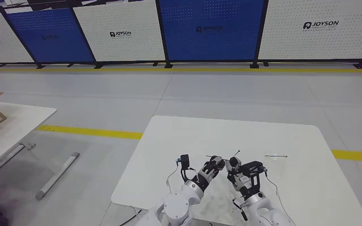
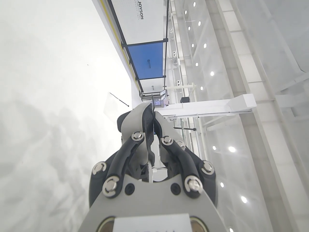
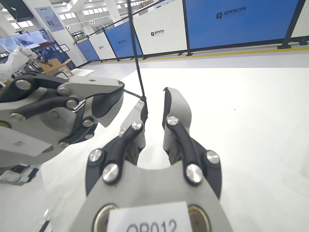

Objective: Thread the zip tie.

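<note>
1. Zip tie (image 3: 137, 61) position first: it is held in the air above the near part of the white table (image 3: 241, 121), between your two grippers. Your left gripper (image 2: 152, 112) is clenched on one end. A short black run leads from its tips to a small junction (image 3: 144, 98), which I take to be the head. From there the long strap runs on, away from the fingers.
2. Your right gripper (image 3: 155, 100) is released, jaws apart. The junction touches the tip of one finger (image 3: 145, 112), but nothing is pinched. Only one grip holds the tie, so a sideways nudge from that finger could swing the strap off line or twist it in the left grip.
3. I cannot tell whether the tail has passed through the head or only crosses it. If you close and pull assuming it is threaded, you may drag the tail free.
4. The strap looks thin and springy. If the right jaws close off-centre, it will probably slide beside the pad instead of seating.
5. The two grippers sit just beside each other, so a careless reorientation risks knocking them together and jolting the tie loose.
6. A spare tie (image 1: 276, 156) lies flat on the table, well apart on your right. Don't mistake it for the one in hand.
</note>
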`<state>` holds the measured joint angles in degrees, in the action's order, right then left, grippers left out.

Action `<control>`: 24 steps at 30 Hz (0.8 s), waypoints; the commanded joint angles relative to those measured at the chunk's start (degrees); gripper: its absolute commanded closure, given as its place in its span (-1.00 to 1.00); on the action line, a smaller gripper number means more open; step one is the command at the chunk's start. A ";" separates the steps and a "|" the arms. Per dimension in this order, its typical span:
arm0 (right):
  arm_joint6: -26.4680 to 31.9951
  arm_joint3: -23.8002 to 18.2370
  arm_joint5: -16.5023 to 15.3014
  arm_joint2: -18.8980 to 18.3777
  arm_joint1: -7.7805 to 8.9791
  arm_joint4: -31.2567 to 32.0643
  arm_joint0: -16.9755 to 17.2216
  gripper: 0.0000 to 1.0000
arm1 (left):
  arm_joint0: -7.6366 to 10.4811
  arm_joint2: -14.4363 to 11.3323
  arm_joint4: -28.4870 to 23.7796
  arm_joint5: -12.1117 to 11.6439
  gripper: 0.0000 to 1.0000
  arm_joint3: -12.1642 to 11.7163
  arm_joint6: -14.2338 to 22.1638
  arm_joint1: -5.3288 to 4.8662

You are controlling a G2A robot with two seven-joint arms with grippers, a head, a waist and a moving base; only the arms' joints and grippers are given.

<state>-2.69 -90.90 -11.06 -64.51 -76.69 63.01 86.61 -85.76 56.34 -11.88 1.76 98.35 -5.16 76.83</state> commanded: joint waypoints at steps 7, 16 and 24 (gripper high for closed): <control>-0.66 0.45 -0.22 -0.20 0.09 -0.08 0.10 1.00 | 0.54 -0.29 -0.34 0.42 1.00 -0.69 -0.84 0.25; 0.97 1.62 -0.67 -0.04 0.19 0.15 -0.47 1.00 | 0.53 -0.17 -0.88 0.06 1.00 -0.85 -1.27 0.41; 1.37 2.56 -0.88 0.56 0.13 -0.02 -1.18 0.66 | 0.39 0.02 -0.67 0.05 1.00 -0.73 -1.68 0.48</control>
<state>-1.26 -88.19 -11.77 -63.94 -76.58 63.11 85.39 -85.36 56.35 -12.63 1.81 97.63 -6.80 77.30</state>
